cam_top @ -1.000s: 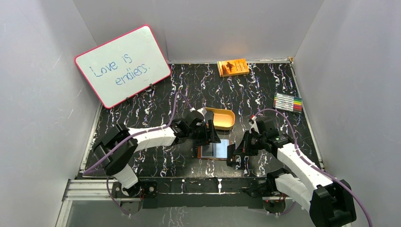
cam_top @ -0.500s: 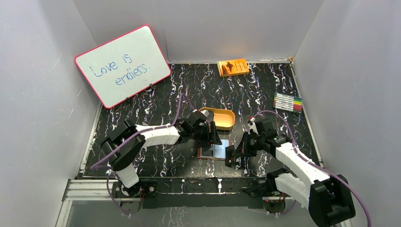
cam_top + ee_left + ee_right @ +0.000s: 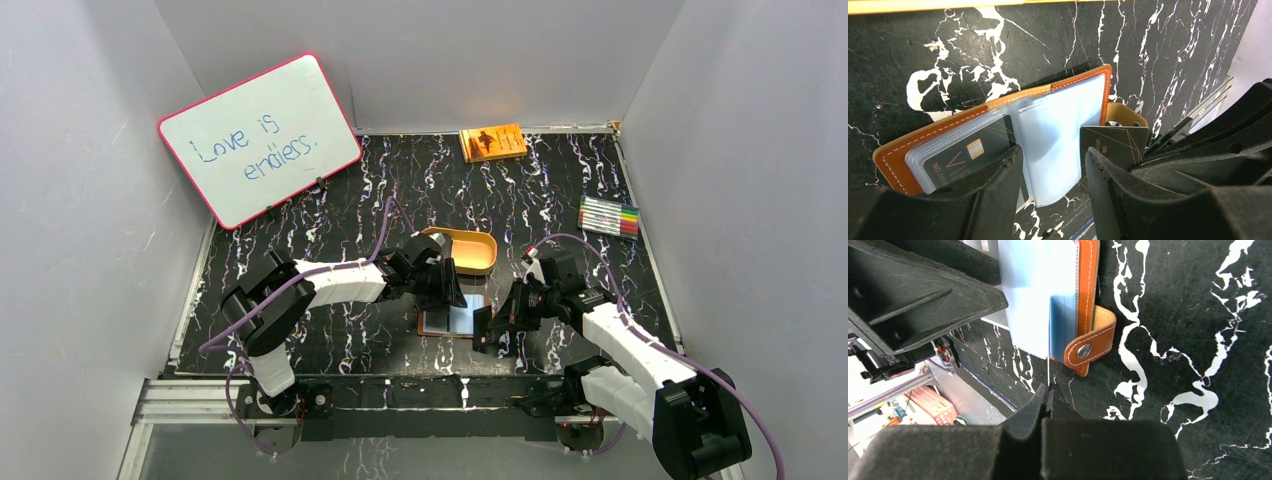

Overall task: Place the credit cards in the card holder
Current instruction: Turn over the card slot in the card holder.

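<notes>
Lying open on the black marble counter (image 3: 350, 345), close to the 6 o'clock edge in the top view, is the brown card holder (image 3: 1058, 115) with its clear sleeves facing up. One dark card (image 3: 968, 155) is already tucked into a sleeve. The snap strap (image 3: 1088, 347) sticks out from the holder's side.

A second dark card (image 3: 1113, 142) stands on edge right at the holder's 3 o'clock side, next to that strap. The right pincer (image 3: 1048, 390) has it, with jaws squeezed fully together on the card's thin edge.

The left pincer (image 3: 1053, 152) hangs over the holder from about 10 o'clock with its jaws roughly half spread. One finger is over the tucked card and the other is beside the second card, with a clear sleeve showing in the gap. It isn't gripping anything as far as I can see.

Further out:
- a yellow tray (image 3: 470, 250) just past the holder at 12 o'clock
- an orange book (image 3: 492, 142) at the far edge, around 1 o'clock
- a pack of markers (image 3: 609, 216) at 2 o'clock
- a whiteboard (image 3: 258, 138) leaning on the wall at 10 o'clock
</notes>
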Available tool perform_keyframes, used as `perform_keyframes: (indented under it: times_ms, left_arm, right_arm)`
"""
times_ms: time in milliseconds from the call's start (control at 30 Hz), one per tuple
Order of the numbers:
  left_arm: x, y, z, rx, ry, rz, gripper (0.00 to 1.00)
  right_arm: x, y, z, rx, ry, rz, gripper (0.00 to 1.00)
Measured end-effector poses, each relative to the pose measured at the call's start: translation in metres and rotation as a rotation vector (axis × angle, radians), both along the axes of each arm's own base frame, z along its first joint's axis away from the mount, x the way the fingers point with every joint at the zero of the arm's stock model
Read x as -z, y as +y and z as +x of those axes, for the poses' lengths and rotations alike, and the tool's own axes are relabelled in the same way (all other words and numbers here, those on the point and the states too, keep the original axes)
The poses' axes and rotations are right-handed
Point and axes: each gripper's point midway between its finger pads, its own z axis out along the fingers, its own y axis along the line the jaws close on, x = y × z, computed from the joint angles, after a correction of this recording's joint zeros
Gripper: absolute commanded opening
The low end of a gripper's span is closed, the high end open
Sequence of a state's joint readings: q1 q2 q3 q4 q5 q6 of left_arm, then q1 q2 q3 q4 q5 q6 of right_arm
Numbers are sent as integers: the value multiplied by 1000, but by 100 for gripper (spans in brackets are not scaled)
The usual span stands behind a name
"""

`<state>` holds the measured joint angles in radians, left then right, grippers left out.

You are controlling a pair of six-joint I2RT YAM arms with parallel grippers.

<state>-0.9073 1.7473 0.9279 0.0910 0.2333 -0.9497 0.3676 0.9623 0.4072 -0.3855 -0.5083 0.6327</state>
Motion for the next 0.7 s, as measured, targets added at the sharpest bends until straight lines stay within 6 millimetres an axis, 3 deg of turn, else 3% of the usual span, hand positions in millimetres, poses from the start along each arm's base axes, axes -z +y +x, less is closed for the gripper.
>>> perform_keyframes:
  times_ms: [433, 700]
  left_arm:
    - [4, 3, -1, -4, 10, 18, 46]
    - [5, 5, -2, -6, 14, 28, 36]
  right_arm:
    - [-2, 8, -1, -18, -9, 65, 0]
    - [-3, 13, -3, -19, -7, 112, 0]
